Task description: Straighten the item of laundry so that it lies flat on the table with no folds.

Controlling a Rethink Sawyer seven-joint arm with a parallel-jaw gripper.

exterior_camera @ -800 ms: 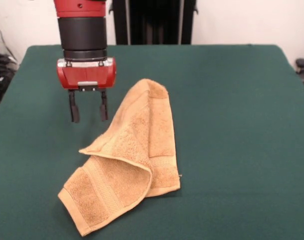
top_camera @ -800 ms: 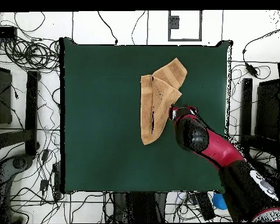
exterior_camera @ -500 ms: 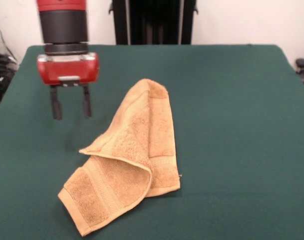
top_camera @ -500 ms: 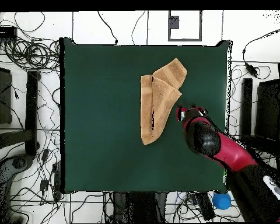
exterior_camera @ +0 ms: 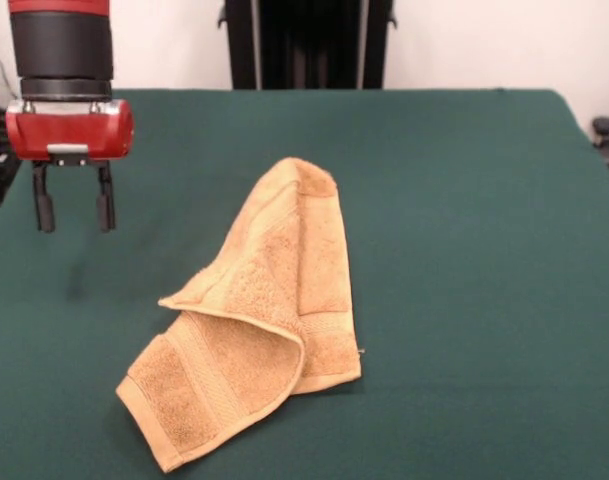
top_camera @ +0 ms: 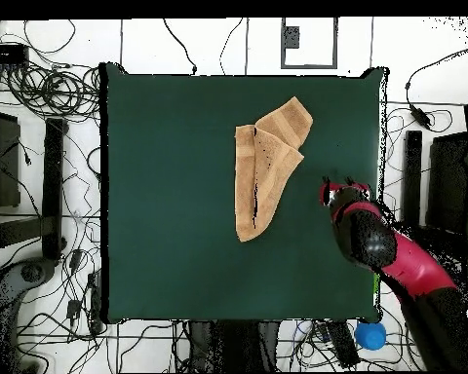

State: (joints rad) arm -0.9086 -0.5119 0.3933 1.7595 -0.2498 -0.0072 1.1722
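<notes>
The item of laundry (exterior_camera: 259, 315), an orange-tan terry towel with woven band stripes, lies folded over itself on the dark green table (exterior_camera: 464, 220). One corner is doubled back across the lower part, and a long flap runs up toward the middle. In the overhead view the towel (top_camera: 265, 166) sits right of the table's centre. My gripper (exterior_camera: 74, 212) hangs open and empty above the table at the picture's left, well apart from the towel. In the overhead view the gripper (top_camera: 343, 187) is near the table's right edge.
Cables and dark equipment (top_camera: 43, 146) crowd the floor around the table (top_camera: 160, 195). A blue round object (top_camera: 370, 335) lies on the floor by the bottom right corner. A black stand (exterior_camera: 306, 44) rises behind the table's far edge.
My gripper has moved away from the towel toward the table's edge, leftward in the front view, staying open. The towel has not moved.
</notes>
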